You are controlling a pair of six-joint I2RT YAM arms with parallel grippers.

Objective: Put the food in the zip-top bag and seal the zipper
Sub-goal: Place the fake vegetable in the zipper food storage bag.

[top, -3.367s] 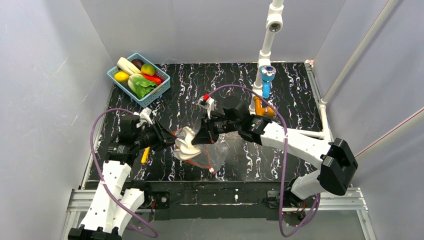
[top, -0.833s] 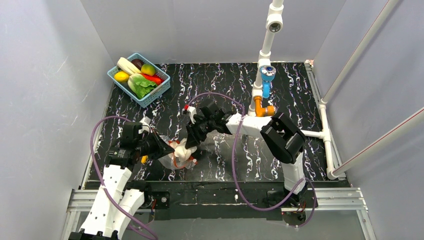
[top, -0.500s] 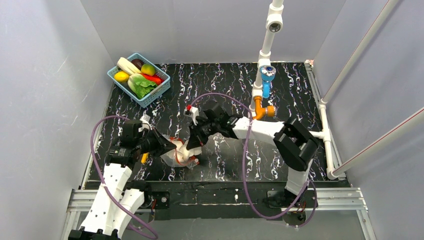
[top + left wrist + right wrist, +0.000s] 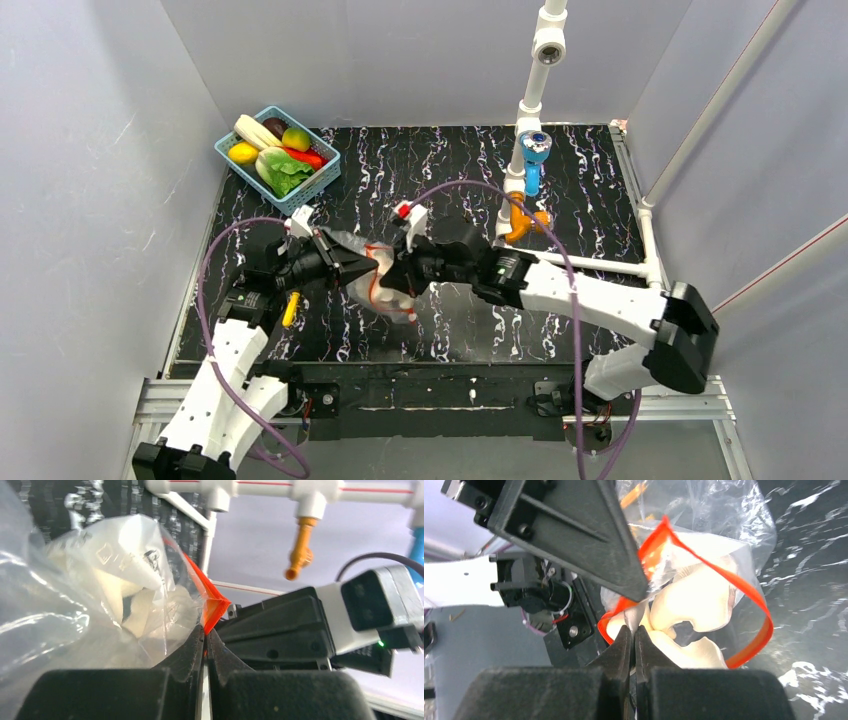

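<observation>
The clear zip-top bag (image 4: 378,285) hangs between my two grippers above the table's middle. The white garlic-like piece (image 4: 696,597) is inside it, and also shows in the left wrist view (image 4: 125,592). The red zipper (image 4: 755,632) stands apart in an open loop. My left gripper (image 4: 205,634) is shut on a corner of the zipper (image 4: 214,605). My right gripper (image 4: 634,629) is shut on the bag's film at the mouth edge. From above, the left gripper (image 4: 345,265) and right gripper (image 4: 402,278) face each other. The green lettuce (image 4: 287,175) and the yellow-green fruit (image 4: 295,138) lie in the basket.
The blue basket (image 4: 325,170) at the back left also holds a leek, a red chili and a yellow fruit. A small yellow item (image 4: 291,310) lies beside the left arm. A white pipe stand with an orange fitting (image 4: 518,220) rises behind the right arm.
The left gripper has lifted its side of the bag. The right arm has swung its elbow out to the right.
</observation>
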